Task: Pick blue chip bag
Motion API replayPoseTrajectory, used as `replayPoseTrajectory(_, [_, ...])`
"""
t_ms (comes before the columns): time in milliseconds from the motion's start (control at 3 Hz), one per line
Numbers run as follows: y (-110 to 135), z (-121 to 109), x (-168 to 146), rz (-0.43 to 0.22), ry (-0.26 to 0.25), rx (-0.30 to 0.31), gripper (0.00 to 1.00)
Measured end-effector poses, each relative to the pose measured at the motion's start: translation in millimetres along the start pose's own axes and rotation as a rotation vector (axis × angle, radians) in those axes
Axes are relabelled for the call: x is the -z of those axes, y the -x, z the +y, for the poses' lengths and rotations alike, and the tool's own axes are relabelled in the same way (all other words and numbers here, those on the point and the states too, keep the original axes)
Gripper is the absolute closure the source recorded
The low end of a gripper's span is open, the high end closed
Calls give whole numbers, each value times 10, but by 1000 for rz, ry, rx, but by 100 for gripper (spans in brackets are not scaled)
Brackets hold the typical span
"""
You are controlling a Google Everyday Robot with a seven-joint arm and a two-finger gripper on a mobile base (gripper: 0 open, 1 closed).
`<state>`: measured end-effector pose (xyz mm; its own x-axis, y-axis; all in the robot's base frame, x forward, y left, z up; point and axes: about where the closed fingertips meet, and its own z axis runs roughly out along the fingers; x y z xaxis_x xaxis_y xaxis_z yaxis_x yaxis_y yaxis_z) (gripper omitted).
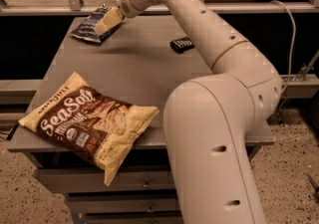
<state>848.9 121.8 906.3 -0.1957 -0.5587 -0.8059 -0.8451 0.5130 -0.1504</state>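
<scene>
Now my gripper (108,20) hangs at the right edge of the blue chip bag (85,28), which lies at the far-left corner of the table (139,73); grip state, can't tell.

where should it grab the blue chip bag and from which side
The blue chip bag lies flat at the far corner of the table, so come down from above, probably onto its crinkled edge facing the table's middle, where the gripper hovers. Lying flat, it offers no side to slide under; the loose wrapper there should bunch into a pinch.
</scene>
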Motion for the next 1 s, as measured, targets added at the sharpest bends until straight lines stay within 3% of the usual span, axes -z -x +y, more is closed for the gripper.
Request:
replayPoseTrajectory(333, [52, 187, -341, 89, -30, -63, 0])
replayPoseTrajectory(1000, [157, 408, -665, 125, -25, -117, 2])
